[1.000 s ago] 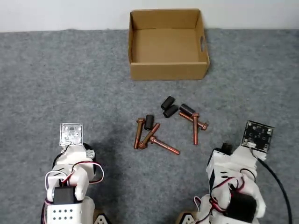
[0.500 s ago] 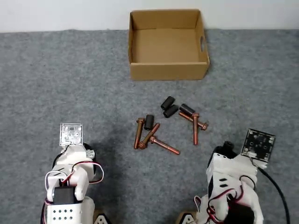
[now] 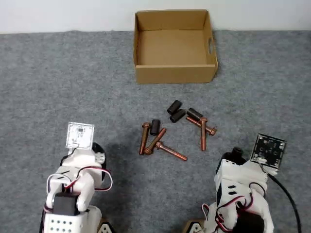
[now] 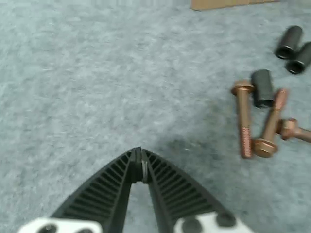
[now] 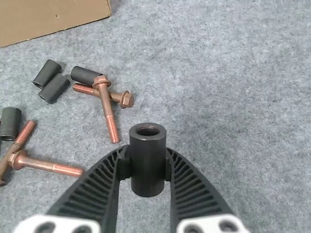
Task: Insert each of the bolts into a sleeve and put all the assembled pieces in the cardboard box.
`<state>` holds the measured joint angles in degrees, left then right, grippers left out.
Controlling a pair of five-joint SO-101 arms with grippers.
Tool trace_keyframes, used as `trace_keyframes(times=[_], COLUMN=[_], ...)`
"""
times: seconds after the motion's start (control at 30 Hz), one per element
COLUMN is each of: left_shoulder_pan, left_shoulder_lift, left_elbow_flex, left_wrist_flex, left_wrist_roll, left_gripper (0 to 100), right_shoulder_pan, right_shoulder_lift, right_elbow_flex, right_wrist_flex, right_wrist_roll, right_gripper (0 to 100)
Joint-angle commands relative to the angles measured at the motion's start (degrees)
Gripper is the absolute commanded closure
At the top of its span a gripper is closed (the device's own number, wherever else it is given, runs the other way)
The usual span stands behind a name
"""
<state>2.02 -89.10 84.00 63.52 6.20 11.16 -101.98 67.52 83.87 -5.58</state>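
My right gripper (image 5: 147, 162) is shut on an upright black sleeve (image 5: 147, 156), held above the carpet near the bolts. Several copper bolts (image 3: 163, 141) lie scattered mid-table, two of them crossed (image 5: 108, 108). Loose black sleeves lie among them: a pair side by side (image 3: 175, 111), one at the crossed bolts (image 3: 195, 114), one by the left bolts (image 3: 155, 127). My left gripper (image 4: 141, 166) is shut with nothing in it, over bare carpet to the left of the bolts (image 4: 243, 119). The cardboard box (image 3: 175, 74) stands open at the back.
The grey carpet (image 3: 68, 82) covers the table. The left arm (image 3: 77, 182) and right arm (image 3: 241, 190) stand at the front edge. The box has a handle hole in its right wall (image 3: 211, 46). Wide free carpet lies left and right of the parts.
The right arm tilted its wrist a little, then held still. The left arm's wrist has shifted slightly to the right and forward.
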Motion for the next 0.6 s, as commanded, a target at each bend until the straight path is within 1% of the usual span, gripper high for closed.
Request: trace_keyframes(times=[0.0, 0.23, 0.37, 0.47, 0.57], left_shoulder_pan=[3.16, 11.08, 12.04, 12.48, 12.48], left_shoulder_lift=[9.76, 36.84, 49.23, 57.76, 65.58], left_elbow_flex=[-8.22, -27.56, -36.26, -42.07, -47.69], left_wrist_flex=[0.53, 5.80, 5.27, 5.19, 5.19], left_wrist_roll=[2.46, 2.73, 2.29, -1.23, -1.67], left_gripper=[99, 99, 99, 99, 99], right_shoulder_pan=[0.66, 0.66, 0.66, 0.66, 0.66], right_shoulder_lift=[0.04, 0.04, 0.04, 0.04, 0.04], right_elbow_flex=[-0.35, -0.35, -0.35, -0.35, -0.35], right_wrist_flex=[-0.75, -0.75, -0.75, -0.75, -0.75], right_wrist_roll=[-0.18, -0.18, -0.18, -0.18, -0.18], right_gripper=[99.1, 99.1, 99.1, 99.1, 99.1])
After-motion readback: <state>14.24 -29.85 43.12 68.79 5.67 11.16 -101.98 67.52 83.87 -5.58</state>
